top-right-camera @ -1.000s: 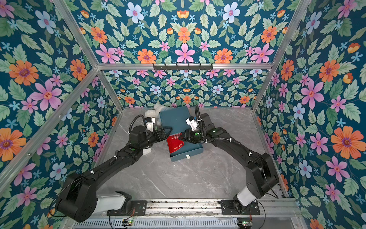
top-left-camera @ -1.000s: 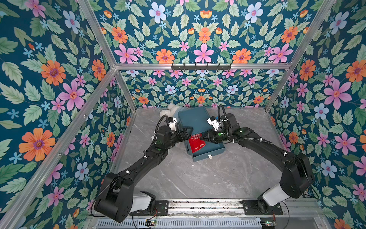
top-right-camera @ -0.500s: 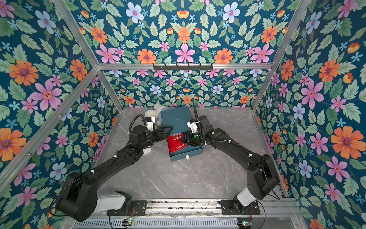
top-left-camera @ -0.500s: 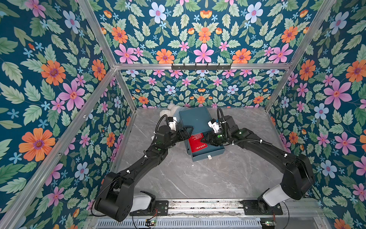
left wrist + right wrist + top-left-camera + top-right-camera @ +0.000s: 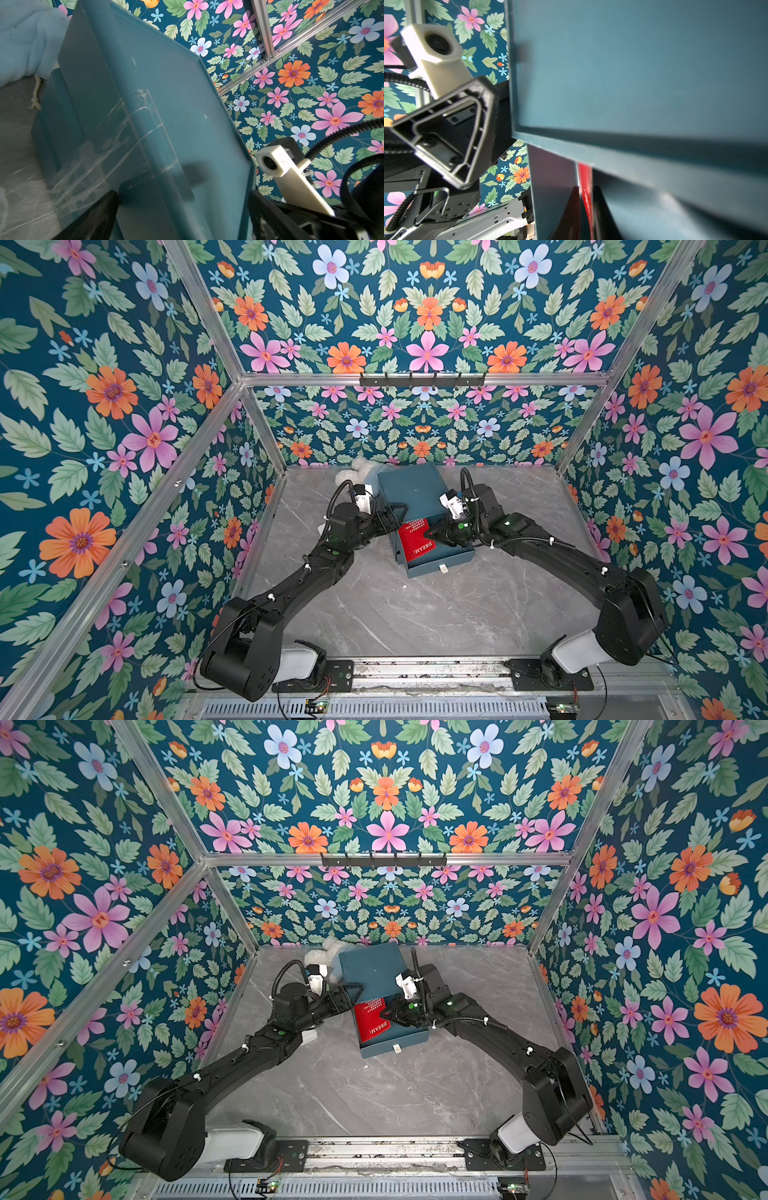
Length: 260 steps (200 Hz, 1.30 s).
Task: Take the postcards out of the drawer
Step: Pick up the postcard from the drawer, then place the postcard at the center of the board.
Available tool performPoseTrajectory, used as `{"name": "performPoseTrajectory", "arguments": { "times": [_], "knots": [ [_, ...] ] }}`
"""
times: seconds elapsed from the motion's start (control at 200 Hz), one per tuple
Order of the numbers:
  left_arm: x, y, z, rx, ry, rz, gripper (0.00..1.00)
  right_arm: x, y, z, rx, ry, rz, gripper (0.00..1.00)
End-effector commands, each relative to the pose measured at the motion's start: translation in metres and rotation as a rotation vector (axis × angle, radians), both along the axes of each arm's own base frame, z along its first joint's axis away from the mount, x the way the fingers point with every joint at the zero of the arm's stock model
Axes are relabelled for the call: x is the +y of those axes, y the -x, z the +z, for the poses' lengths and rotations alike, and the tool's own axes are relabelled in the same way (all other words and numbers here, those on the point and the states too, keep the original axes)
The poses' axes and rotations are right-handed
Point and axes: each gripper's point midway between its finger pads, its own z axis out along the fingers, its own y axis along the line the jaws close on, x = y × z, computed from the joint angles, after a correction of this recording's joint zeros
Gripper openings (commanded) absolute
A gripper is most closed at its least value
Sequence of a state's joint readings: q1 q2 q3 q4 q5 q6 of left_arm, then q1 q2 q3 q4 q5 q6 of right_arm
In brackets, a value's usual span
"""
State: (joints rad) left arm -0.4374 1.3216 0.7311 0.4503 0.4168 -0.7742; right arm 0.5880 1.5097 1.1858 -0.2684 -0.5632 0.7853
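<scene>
Marble tabletop (image 5: 415, 614) under the drawer (image 5: 428, 568) meets floral walls (image 5: 104, 406) and aluminium bars (image 5: 291, 379).

Both top views are bright and evenly lit from above. The marble counter (image 5: 415, 614) carries only soft, faint shadows, and detail is sharp. In the left wrist view the teal cabinet (image 5: 166, 104) is close and blurred, with pale reflection streaks at 8 o'clock. The wallpaper (image 5: 311, 83) at 2 o'clock is crisp. In the right wrist view the red postcard (image 5: 585, 176) at 6 o'clock is smeared, and deep shadow lies toward 5 o'clock.
</scene>
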Motion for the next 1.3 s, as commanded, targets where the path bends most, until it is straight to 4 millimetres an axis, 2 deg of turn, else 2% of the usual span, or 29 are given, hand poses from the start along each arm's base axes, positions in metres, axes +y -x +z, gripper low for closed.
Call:
{"name": "performPoseTrajectory", "arguments": {
  "times": [0.0, 0.355, 0.54, 0.75, 0.94, 1.08, 1.295],
  "knots": [
    [-0.002, 0.0, 0.012, -0.041, 0.01, -0.01, 1.0, -0.004, -0.002, 0.008, -0.02, 0.012, -0.028, 0.09],
    [0.003, -0.002, 0.011, -0.048, -0.031, 0.015, 1.0, -0.015, 0.007, 0.028, -0.047, 0.021, -0.036, 0.02],
    [0.006, -0.003, 0.013, -0.057, -0.043, 0.028, 1.0, -0.021, 0.017, 0.035, -0.035, 0.003, -0.028, 0.01],
    [0.011, -0.005, 0.009, -0.058, -0.077, 0.053, 1.0, -0.034, 0.029, 0.053, -0.051, -0.022, -0.037, 0.01],
    [0.019, -0.011, 0.016, -0.083, -0.133, 0.09, 1.0, -0.059, 0.034, 0.065, -0.088, -0.006, -0.064, 0.01],
    [0.024, -0.014, 0.029, -0.114, -0.15, 0.109, 1.0, -0.086, 0.03, 0.074, -0.123, 0.007, -0.114, 0.0],
    [0.037, -0.018, 0.032, -0.131, -0.196, 0.167, 0.99, -0.125, 0.018, 0.086, -0.187, 0.039, -0.186, 0.0]
  ]
}}
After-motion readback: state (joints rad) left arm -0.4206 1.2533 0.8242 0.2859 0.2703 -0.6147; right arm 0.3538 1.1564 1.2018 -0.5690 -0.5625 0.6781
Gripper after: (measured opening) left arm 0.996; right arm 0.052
